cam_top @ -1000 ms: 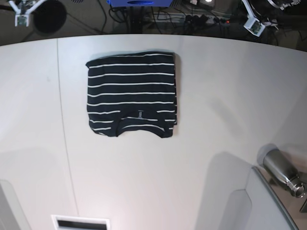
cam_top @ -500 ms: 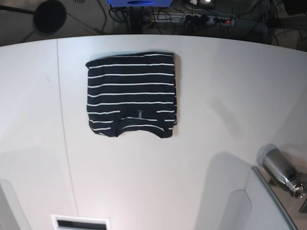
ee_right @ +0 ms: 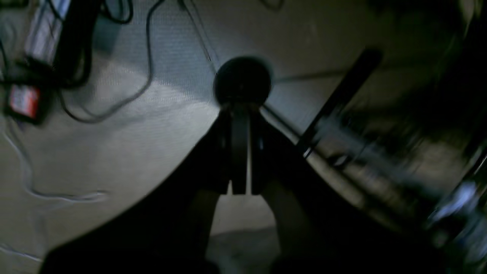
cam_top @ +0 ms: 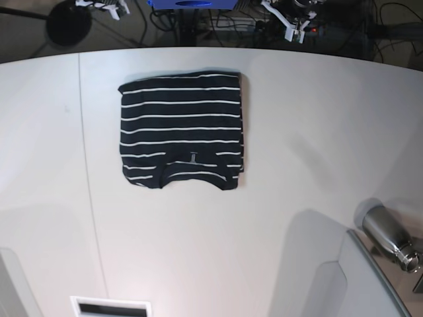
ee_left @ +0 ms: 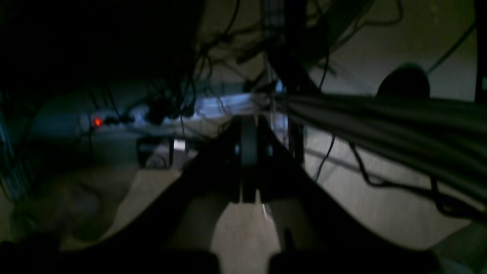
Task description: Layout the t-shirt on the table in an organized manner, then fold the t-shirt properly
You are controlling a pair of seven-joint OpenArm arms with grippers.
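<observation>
At the near edge of the table point(cam_top: 310, 132), a white slotted panel point(cam_top: 110, 307) sits left of centre. At the near right lies a grey tray-like panel point(cam_top: 360, 284), and just beyond it a steel bottle point(cam_top: 390, 243) lies on its side, cap toward the right edge. A thin dark seam point(cam_top: 89, 178) runs near to far down the table's left part.

The t-shirt point(cam_top: 182, 129) lies past mid-table, somewhat left of centre and just right of the seam. It is folded into a compact, near-square packet, flat on the white top, its white stripes running left to right. The collar opening with a small label faces the near side. Neither arm touches it; both are well apart from it, beyond the table's curved far edge.

There, white parts of the right arm point(cam_top: 102, 5) show at far left and of the left arm point(cam_top: 291, 14) at far right, above a dark floor with cables.

The left wrist view is dim and blurred: the left gripper point(ee_left: 249, 160) has its fingers point(ee_left: 243, 152) pressed together, holding nothing, with a cable bundle point(ee_left: 380, 118) and a power strip with a red light point(ee_left: 97, 121) behind. The right gripper point(ee_right: 239, 148) likewise has its fingers together and empty, with a round black base point(ee_right: 242, 82) on the floor beyond it.
</observation>
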